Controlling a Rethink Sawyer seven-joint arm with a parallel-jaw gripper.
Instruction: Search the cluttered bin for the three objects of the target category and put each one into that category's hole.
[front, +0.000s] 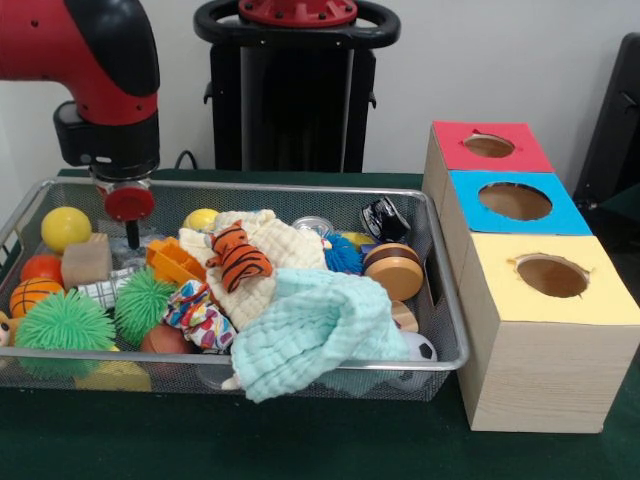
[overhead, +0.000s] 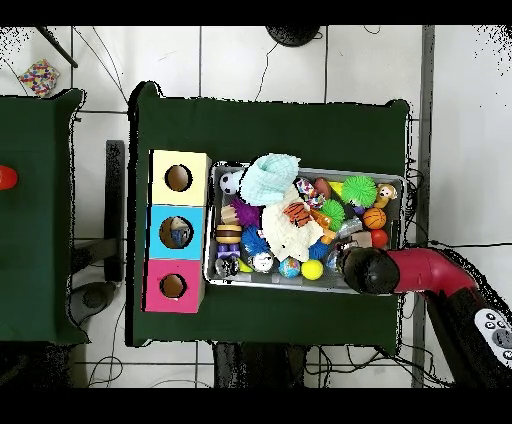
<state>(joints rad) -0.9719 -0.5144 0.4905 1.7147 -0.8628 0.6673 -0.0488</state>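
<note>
At upper left of the frame, my gripper (front: 131, 237) dips into the silver wire-mesh bin (front: 440, 300); whether it's wide or narrow I cannot tell; crowded toys could jam it.

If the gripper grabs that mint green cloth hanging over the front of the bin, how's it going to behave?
The mint green cloth looks soft and folded, so it would probably sag and unfurl rather than lift as one piece. It drapes over the wire bin rim, so it may snag or drag there. It likely lies on neighbouring toys, such as the patterned fabric piece, and could tug them along.
</note>
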